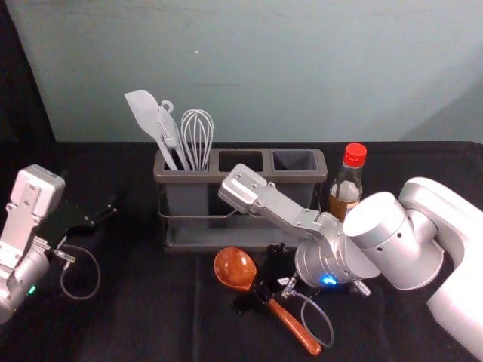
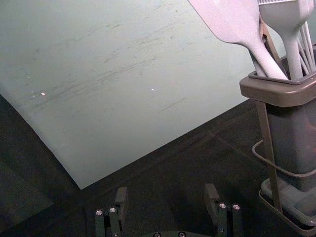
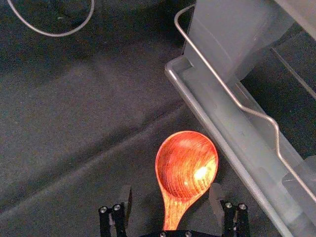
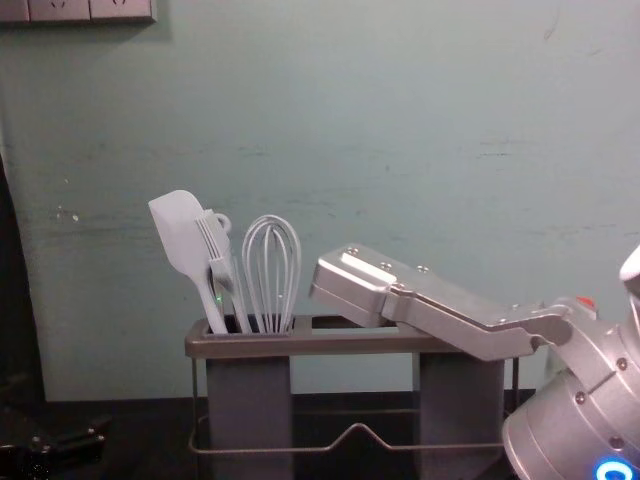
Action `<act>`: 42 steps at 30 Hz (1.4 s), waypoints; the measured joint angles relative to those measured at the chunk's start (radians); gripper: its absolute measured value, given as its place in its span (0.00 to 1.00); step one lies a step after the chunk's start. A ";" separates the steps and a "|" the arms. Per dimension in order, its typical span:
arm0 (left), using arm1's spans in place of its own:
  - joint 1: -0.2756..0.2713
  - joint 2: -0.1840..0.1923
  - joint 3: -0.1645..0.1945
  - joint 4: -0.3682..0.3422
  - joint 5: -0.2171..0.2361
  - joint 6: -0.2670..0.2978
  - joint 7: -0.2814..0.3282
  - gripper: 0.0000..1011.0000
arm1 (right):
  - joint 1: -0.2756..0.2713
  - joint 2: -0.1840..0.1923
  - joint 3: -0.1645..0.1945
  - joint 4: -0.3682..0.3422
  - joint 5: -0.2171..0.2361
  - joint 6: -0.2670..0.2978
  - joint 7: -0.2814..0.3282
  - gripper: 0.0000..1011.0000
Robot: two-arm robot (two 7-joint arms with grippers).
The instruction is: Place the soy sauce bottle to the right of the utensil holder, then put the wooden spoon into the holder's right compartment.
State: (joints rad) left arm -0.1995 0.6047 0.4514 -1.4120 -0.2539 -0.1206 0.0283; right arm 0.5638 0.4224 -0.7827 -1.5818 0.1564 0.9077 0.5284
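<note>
Since the bottle (image 1: 347,188) stands right of the holder (image 1: 186,200), the right gripper (image 3: 171,191), open astride the spoon (image 1: 235,268), should close next; the left gripper (image 2: 166,190) idles open, off left.

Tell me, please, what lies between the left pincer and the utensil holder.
In the head view, bare black cloth lies between left pincer and holder.

In the head view, the right arm (image 1: 459,249) is bent and comes in from four o'clock; the right gripper (image 1: 253,282) is at six o'clock, with its jaws apart. The left gripper (image 1: 104,214) is near nine o'clock, its jaws also apart.
</note>
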 joint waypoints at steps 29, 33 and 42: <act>0.000 0.000 0.000 0.000 0.000 0.000 0.000 1.00 | 0.004 -0.107 0.056 0.146 -0.052 -0.051 -0.008 0.99; 0.000 0.000 0.000 0.000 0.000 0.000 0.000 1.00 | 0.004 -0.116 0.060 0.159 -0.060 -0.054 -0.007 0.99; 0.000 0.000 0.000 0.000 0.000 0.000 0.000 1.00 | -0.002 -0.133 0.074 0.179 -0.070 -0.067 0.006 0.99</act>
State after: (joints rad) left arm -0.1995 0.6047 0.4514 -1.4120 -0.2539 -0.1205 0.0283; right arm 0.5621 0.2889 -0.7089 -1.4027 0.0866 0.8408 0.5342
